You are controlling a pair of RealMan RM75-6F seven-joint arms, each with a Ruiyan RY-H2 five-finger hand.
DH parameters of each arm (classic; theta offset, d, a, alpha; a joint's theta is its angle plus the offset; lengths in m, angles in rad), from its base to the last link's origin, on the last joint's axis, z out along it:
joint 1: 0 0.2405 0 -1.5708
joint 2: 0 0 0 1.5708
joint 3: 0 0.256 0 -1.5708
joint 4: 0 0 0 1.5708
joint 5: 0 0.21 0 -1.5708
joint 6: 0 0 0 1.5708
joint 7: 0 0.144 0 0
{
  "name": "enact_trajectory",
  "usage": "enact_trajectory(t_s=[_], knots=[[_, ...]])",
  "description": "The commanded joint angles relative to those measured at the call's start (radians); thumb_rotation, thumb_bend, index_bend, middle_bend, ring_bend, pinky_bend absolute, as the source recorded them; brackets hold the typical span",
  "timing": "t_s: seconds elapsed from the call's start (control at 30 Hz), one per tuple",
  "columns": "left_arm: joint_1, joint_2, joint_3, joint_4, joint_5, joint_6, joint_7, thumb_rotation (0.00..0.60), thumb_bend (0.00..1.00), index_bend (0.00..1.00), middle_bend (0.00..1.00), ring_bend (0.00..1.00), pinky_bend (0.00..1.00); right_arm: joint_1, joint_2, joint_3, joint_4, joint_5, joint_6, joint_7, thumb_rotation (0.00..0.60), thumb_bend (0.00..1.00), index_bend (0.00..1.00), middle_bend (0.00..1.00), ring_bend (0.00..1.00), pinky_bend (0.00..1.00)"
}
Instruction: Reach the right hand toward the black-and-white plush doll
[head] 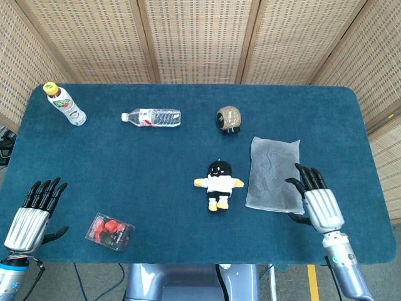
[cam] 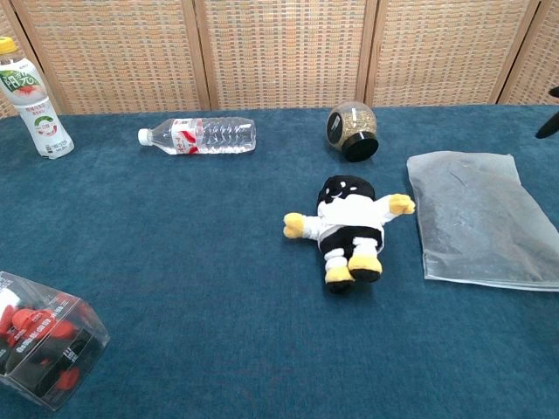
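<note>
The black-and-white plush doll [head: 218, 183] [cam: 348, 226] lies on its back at the middle of the blue table, yellow hands and feet spread. My right hand [head: 317, 201] hovers open, fingers apart, over the near right corner of a clear plastic bag [head: 275, 174], still well right of the doll. In the chest view only dark fingertips [cam: 550, 122] of it show at the right edge. My left hand [head: 32, 213] hovers open at the table's near left edge, holding nothing.
A clear plastic bag [cam: 479, 216] lies between the doll and my right hand. A tipped jar [head: 229, 118], a lying water bottle [head: 152, 116] and an upright drink bottle [head: 64, 104] sit at the back. A clear box of red items [head: 109, 231] is at front left.
</note>
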Motion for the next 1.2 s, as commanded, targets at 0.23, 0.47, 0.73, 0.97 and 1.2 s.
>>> enact_trajectory(t_s=[0.23, 0.47, 0.73, 0.97, 1.2], knots=[[-0.002, 0.001, -0.002, 0.005, -0.003, -0.002, -0.014, 0.600, 0.06, 0.00, 0.00, 0.00, 0.00, 0.132, -0.123, 0.097, -0.058, 0.185, -0.112, -0.201, 0.600, 0.30, 0.33, 0.00, 0.00, 0.03], [-0.007, 0.009, -0.008, 0.013, -0.019, -0.014, -0.055, 0.600, 0.06, 0.00, 0.00, 0.00, 0.00, 0.226, -0.261, 0.150, -0.040, 0.349, -0.117, -0.364, 0.600, 0.36, 0.39, 0.02, 0.00, 0.04], [-0.012, 0.012, -0.009, 0.018, -0.026, -0.024, -0.069, 0.600, 0.06, 0.00, 0.00, 0.00, 0.00, 0.271, -0.340, 0.154, -0.016, 0.418, -0.095, -0.418, 0.600, 0.41, 0.42, 0.04, 0.00, 0.04], [-0.010, 0.015, -0.008, 0.016, -0.023, -0.017, -0.073, 0.600, 0.06, 0.00, 0.00, 0.00, 0.00, 0.305, -0.387, 0.157, 0.011, 0.446, -0.086, -0.435, 0.600, 0.42, 0.43, 0.05, 0.00, 0.04], [-0.011, 0.014, -0.004, 0.016, -0.018, -0.020, -0.070, 0.600, 0.06, 0.00, 0.00, 0.00, 0.00, 0.322, -0.403, 0.155, 0.036, 0.478, -0.079, -0.438, 0.600, 0.42, 0.43, 0.05, 0.00, 0.04]])
